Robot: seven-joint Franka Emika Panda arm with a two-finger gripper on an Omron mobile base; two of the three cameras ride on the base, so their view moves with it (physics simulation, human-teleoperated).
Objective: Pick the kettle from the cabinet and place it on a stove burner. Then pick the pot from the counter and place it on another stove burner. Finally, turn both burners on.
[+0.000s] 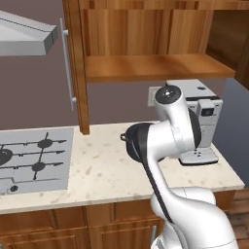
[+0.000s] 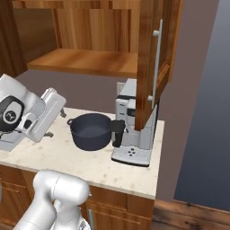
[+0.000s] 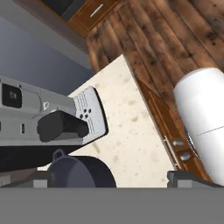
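Left base view: the white arm rises from the lower right and folds over the beige speckled counter [image 1: 102, 170], hiding much of what stands behind it. A silver cooktop [image 1: 34, 158] lies at the left end of the counter, with black burners [image 1: 44, 143] under thin grate lines. Above, the brown wooden cabinet [image 1: 146, 65] stands open with a bare plank shelf, and its long slim handle [image 1: 68, 63] shows on the door at the left. A white-and-black coffee machine [image 1: 204, 121] stands at the right, partly behind the arm. A small dark loop of the pot [image 1: 124, 137] peeks out at the arm's left edge.

Right base view: the dark blue-grey pot sits upright on the counter just beside the coffee machine, its near loop handle toward the arm. The hand is held above the counter to the left of the pot, apart from it. The cabinet door hangs in front of the coffee machine.

Hand view: the gripper [image 3: 116, 179] has its two dark tips spread wide, released, with nothing between them. The pot's rim and one loop handle lie beside the left tip, beside the coffee machine. Wooden floor [image 3: 175, 39] shows beyond the counter edge.
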